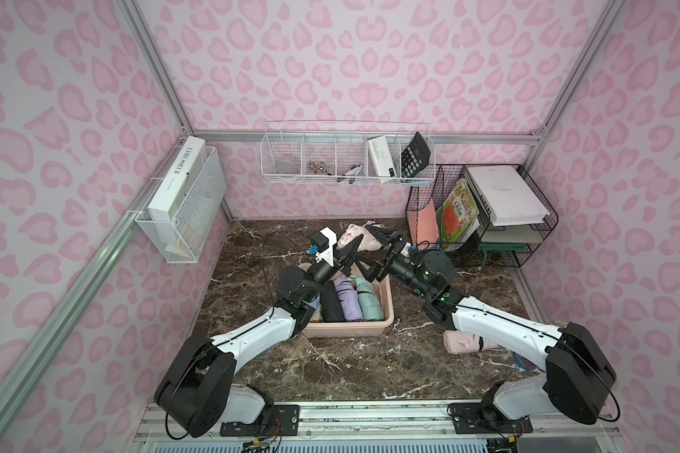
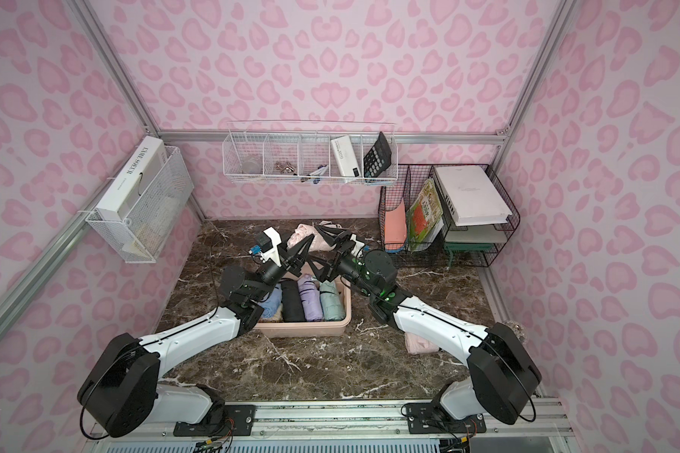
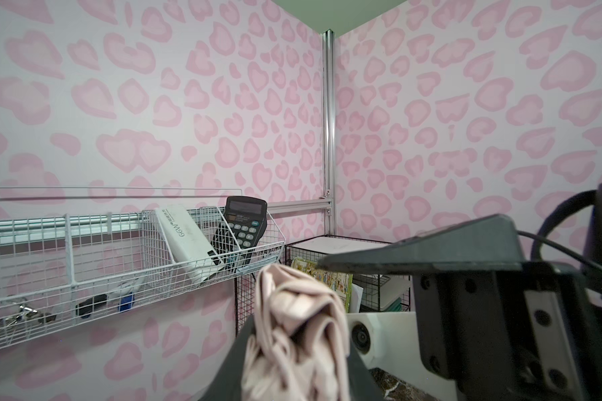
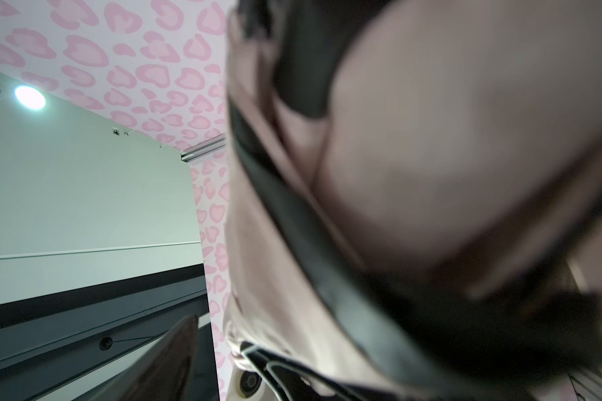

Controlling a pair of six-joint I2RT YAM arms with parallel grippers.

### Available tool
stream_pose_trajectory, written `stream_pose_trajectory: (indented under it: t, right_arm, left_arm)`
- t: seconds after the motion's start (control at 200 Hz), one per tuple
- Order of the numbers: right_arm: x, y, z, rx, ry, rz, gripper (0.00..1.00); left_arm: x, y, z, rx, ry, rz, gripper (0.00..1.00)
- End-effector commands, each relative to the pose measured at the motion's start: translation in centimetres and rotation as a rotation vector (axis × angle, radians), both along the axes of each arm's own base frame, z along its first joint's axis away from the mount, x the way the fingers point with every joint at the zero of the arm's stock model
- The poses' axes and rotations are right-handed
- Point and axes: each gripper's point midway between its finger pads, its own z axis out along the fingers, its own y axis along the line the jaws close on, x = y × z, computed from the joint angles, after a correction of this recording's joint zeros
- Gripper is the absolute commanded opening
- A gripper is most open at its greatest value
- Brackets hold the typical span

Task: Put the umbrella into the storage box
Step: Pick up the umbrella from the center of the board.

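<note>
Left gripper [image 1: 352, 251] is clamped on the umbrella [image 1: 360, 237], a pale pink folded one held up off the worktop [image 1: 350, 364]. In both top views it shows just past the far rim of the storage box [image 1: 346, 332], not inside it. In the left wrist view, crumpled pink fabric sticks up btwn the two fingers, w/ one black finger [image 3: 431, 253] of the right gripper crossing close above it.

Right gripper [image 1: 362, 243] has its jaws spread wide, one finger on each side of the umbrella's other end. The right wrist view is blurred and mostly filled w/ pink fabric. One finger there stands clear of the fabric, so the gripper looks released; whether the other finger touches, I can't tell.

The storage box sits approx mid-worktop, a bit toward the left edge. Inside, side by side, lie a black umbrella [image 1: 330, 304], a lilac umbrella [image 1: 348, 302] and a mint umbrella [image 1: 370, 300], plus a pale blue umbrella [image 2: 271, 304] half hidden by the left arm.

A second pink umbrella [image 1: 462, 341] lies on the worktop near the right edge, partly under the right arm, well apart from the box. The black wire file rack [image 1: 421, 204] stands in the far right corner w/ papers and folders. The white wire basket [image 1: 283, 157] hangs on the back wall, w/ a calculator [image 1: 417, 155] in its end compartment.
</note>
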Motion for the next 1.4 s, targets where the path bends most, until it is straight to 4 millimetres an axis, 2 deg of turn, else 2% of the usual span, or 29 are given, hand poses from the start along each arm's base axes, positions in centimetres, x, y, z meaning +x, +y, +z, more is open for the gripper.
stream_pose_trajectory:
  t: [0.0, 0.135, 0.225, 0.355, 0.46, 0.635, 0.72, 0.76, 0.8, 0.845, 0.85, 0.87, 0.885, 0.955, 1.035, 1.17, 1.285, 1.395]
  right_arm:
    - [0.2, -0.2, 2.2, 0.091, -0.023, -0.008, 0.84]
    - [0.7, -0.5, 1.8, 0.098, 0.006, -0.035, 0.71]
    - [1.0, -0.7, 2.3, 0.113, -0.002, -0.051, 0.62]
    - [1.4, -0.2, 3.0, 0.108, -0.021, -0.035, 0.60]
    - [1.6, 0.0, 2.8, 0.098, -0.014, -0.033, 0.60]
    - [2.0, -0.1, 3.2, 0.075, -0.034, -0.059, 0.43]
    - [2.1, -0.1, 3.4, 0.073, -0.046, -0.069, 0.37]
    - [2.1, -0.2, 3.5, 0.071, -0.055, -0.079, 0.36]
    - [2.2, -0.3, 3.5, 0.063, -0.063, -0.089, 0.34]
    - [2.3, -0.3, 3.5, 0.048, -0.066, -0.095, 0.33]
    - [2.3, -0.3, 3.4, 0.046, -0.066, -0.096, 0.33]
    - [2.4, -0.3, 3.3, 0.040, -0.069, -0.099, 0.32]
    - [2.4, -0.4, 3.3, 0.035, -0.073, -0.102, 0.32]
    - [2.8, -0.7, 2.5, -0.008, -0.079, -0.117, 0.30]
    - [3.5, -1.3, 0.9, -0.090, -0.083, -0.139, 0.28]
    - [5.2, -2.9, -2.3, -0.379, -0.120, -0.132, 0.25]
    - [6.1, -4.6, -3.3, -0.659, -0.202, -0.168, 0.24]
    - [5.8, -4.6, -4.9, -0.862, -0.257, -0.119, 0.25]
  left_arm:
    - [-2.6, 0.3, 3.0, -0.038, -0.166, -0.043, 0.00]
    - [-3.5, 0.1, 3.1, -0.024, -0.186, -0.079, 0.00]
    - [-3.8, 0.1, 2.9, -0.006, -0.184, -0.084, 0.00]
    - [-4.6, 0.3, 2.5, 0.012, -0.185, -0.091, 0.00]
    - [-5.2, 0.2, 2.4, 0.034, -0.179, -0.109, 0.00]
    - [-5.6, 0.3, 2.0, 0.069, -0.170, -0.109, 0.00]
    - [-5.8, 0.6, 2.1, 0.078, -0.162, -0.096, 0.15]
    - [-6.0, 0.8, 2.1, 0.083, -0.160, -0.089, 0.29]
    - [-6.1, 1.0, 2.0, 0.083, -0.153, -0.082, 0.46]
    - [-6.3, 1.4, 2.1, 0.076, -0.145, -0.073, 0.60]
    - [-6.3, 1.4, 2.1, 0.076, -0.143, -0.071, 0.64]
    - [-6.5, 1.6, 2.2, 0.073, -0.143, -0.068, 0.91]
    - [-6.6, 1.7, 2.1, 0.075, -0.138, -0.066, 0.98]
    - [-7.2, 2.1, 1.8, 0.096, -0.123, -0.060, 0.99]
    - [-7.7, 2.6, 0.7, 0.151, -0.064, -0.046, 0.99]
    - [-8.0, 4.6, -1.5, 0.233, 0.115, 0.032, 0.99]
    - [-7.9, 7.5, -3.3, 0.221, 0.331, 0.148, 0.98]
    - [-7.8, 10.3, -5.2, 0.247, 0.504, 0.274, 0.98]
